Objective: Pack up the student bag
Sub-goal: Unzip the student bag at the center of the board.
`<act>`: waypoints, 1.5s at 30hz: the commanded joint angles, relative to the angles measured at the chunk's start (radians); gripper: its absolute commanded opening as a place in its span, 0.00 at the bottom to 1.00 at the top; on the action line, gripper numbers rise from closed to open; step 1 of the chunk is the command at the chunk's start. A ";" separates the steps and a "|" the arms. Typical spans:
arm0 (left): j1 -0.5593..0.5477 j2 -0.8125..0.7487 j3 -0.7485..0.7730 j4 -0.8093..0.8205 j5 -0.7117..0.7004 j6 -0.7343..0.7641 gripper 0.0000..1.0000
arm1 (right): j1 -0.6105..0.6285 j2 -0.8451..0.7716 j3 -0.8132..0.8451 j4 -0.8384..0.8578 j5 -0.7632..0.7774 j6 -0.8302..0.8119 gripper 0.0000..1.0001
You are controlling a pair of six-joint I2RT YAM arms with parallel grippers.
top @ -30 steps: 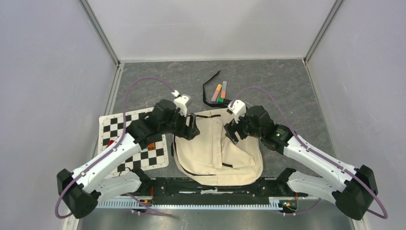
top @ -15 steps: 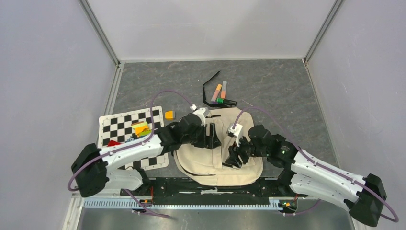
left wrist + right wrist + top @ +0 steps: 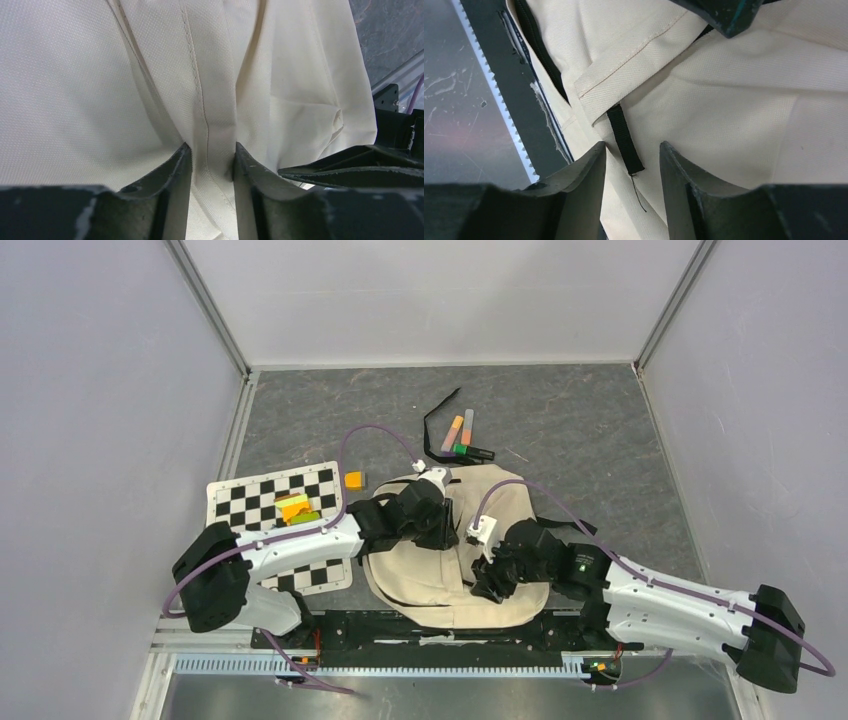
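1. The worktop is grey and looks like stone. Pale walls stand on three sides of it.
2. The bag is cream. It lies flat at the near edge of the worktop, in the middle, and its cloth is full of folds.
3. The left arm reaches in from the near left corner, across the mat, to the top of the bag. The right arm reaches in from the near right corner, low along the near edge, to the bag's near half.
4. The mat has black and white squares. It lies by the left edge, just beside the bag.
5. The left gripper is closing on the bag. A ridge of cream cloth with a seam stands up between its two fingers and fills the gap.
6. The right gripper rests on the bag close to the near edge. Its fingers stand apart, one on each side of a small strap end, and they are not squeezing it.
7. A thin black strap lies loose in the middle of the worktop, past the far end of the bag.
8. Some pens lie next to that strap. One is orange, one is grey and one has green on it.
9. A little pile of blocks, orange, yellow and green, sits on the mat.
10. One orange block sits on the worktop, just off the mat's far right corner.
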 commanded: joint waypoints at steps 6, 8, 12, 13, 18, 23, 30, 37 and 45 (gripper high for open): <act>-0.006 -0.021 0.007 0.024 -0.034 -0.010 0.35 | 0.061 0.047 0.049 0.043 0.116 -0.017 0.28; -0.006 -0.041 -0.002 0.028 -0.036 0.000 0.47 | 0.068 0.045 0.051 0.048 0.130 -0.012 0.16; -0.007 -0.126 -0.067 0.075 -0.038 0.035 0.63 | 0.073 0.021 0.069 0.051 0.155 0.003 0.06; -0.007 -0.157 -0.097 0.092 -0.034 0.039 0.64 | 0.073 0.015 0.076 0.049 0.155 0.005 0.06; -0.011 -0.244 -0.197 0.179 0.030 0.046 0.63 | 0.074 0.012 0.111 0.031 0.155 0.015 0.04; -0.029 -0.273 -0.251 0.223 0.080 0.058 0.66 | 0.073 0.017 0.126 0.023 0.136 0.018 0.12; -0.035 -0.284 -0.283 0.242 0.095 0.049 0.68 | 0.075 0.050 0.111 0.047 0.108 0.018 0.22; -0.038 -0.292 -0.298 0.248 0.095 0.052 0.63 | 0.074 0.071 0.105 0.071 0.100 0.028 0.26; -0.038 -0.315 -0.325 0.248 0.098 0.057 0.61 | 0.075 0.064 0.105 0.073 0.121 0.037 0.00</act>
